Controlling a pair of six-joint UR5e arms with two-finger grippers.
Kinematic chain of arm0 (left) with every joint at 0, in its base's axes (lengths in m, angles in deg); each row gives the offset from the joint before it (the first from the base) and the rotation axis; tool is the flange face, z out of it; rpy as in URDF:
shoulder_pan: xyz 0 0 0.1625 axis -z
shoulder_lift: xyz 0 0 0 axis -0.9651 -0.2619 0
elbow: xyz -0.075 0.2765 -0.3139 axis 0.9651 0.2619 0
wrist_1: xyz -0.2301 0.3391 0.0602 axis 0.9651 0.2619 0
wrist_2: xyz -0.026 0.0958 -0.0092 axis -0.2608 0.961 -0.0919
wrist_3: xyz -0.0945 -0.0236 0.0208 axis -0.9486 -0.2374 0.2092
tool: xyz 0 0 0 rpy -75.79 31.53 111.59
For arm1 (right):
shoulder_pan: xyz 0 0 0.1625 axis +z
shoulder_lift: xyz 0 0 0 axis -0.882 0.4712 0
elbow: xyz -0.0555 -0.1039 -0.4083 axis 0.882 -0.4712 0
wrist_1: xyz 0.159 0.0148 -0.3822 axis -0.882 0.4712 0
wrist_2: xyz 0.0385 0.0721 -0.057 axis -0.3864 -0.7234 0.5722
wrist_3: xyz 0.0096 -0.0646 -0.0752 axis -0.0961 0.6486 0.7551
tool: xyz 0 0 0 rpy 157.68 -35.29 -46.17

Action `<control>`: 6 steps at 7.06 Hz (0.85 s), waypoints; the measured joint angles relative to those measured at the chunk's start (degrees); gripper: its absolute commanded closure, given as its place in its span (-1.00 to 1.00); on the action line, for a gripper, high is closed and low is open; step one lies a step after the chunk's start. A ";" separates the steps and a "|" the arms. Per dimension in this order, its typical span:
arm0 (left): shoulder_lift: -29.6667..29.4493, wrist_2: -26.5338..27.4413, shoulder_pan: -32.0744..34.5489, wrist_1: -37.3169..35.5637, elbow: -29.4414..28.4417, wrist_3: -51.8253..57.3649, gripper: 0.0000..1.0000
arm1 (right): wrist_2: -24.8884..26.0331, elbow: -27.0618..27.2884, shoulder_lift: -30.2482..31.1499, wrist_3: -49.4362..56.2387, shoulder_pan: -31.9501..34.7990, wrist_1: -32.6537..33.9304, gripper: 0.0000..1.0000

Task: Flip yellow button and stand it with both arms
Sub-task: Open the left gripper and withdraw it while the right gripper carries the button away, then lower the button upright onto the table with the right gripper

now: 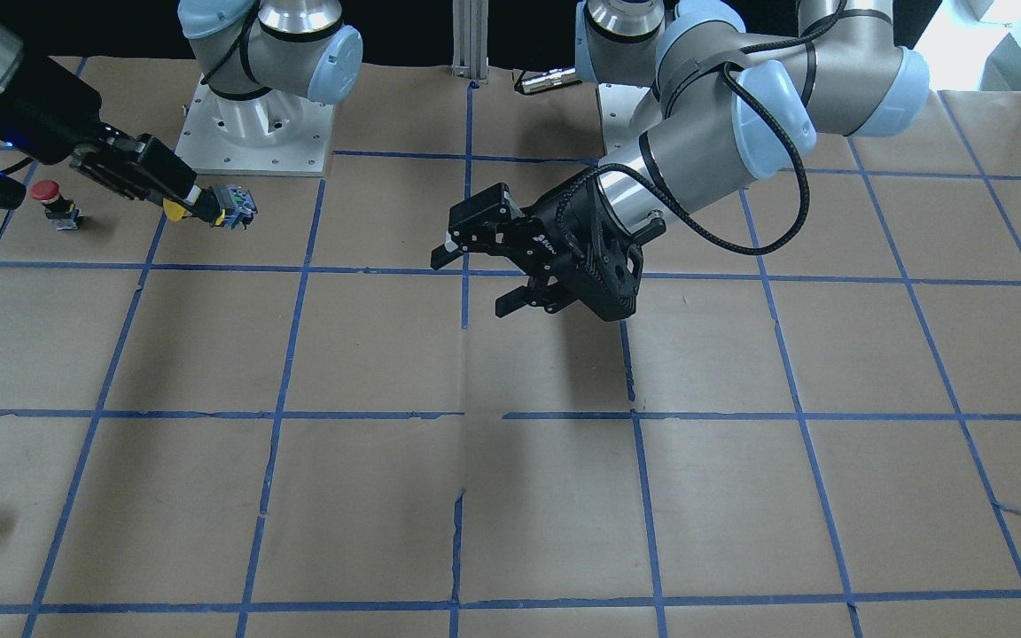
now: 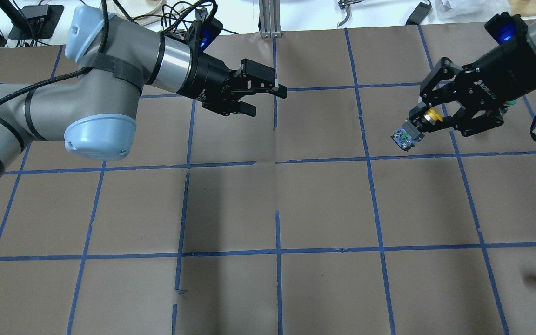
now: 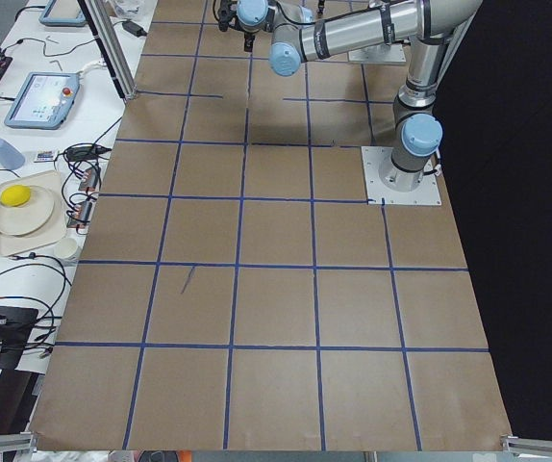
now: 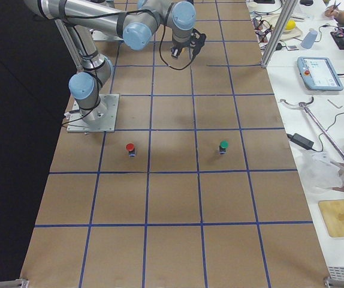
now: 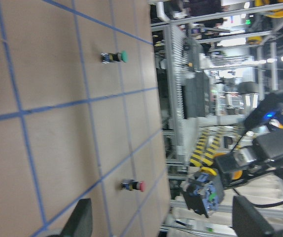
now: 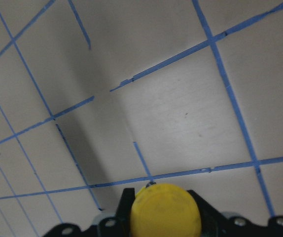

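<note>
Clamping the yellow button (image 2: 411,131) by its cap end in the right gripper (image 2: 428,118), aloft over the table (image 2: 324,204), long axis and base pointing toward the left gripper (image 2: 268,100), spread empty, well apart.

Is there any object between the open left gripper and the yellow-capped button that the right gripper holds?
Nothing visible does. Between the left gripper and the yellow-capped push-button in the right gripper, only the brown table surface shows.
</note>
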 measured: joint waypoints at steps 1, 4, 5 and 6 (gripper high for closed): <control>1.07 6.78 0.04 4.71 -1.41 0.14 -1.00 | 3.97 0.37 -0.88 8.72 -1.36 1.40 0.62; 4.02 28.20 0.13 23.39 -8.51 1.05 -1.00 | 10.85 3.82 -5.97 36.01 -9.57 14.35 0.62; 5.08 36.49 0.14 26.01 -9.25 1.52 -1.00 | 11.86 4.82 -7.98 44.62 -12.45 19.07 0.62; 6.35 40.72 0.10 26.75 -9.09 1.82 -1.00 | 12.44 5.40 -9.87 52.23 -15.02 22.52 0.62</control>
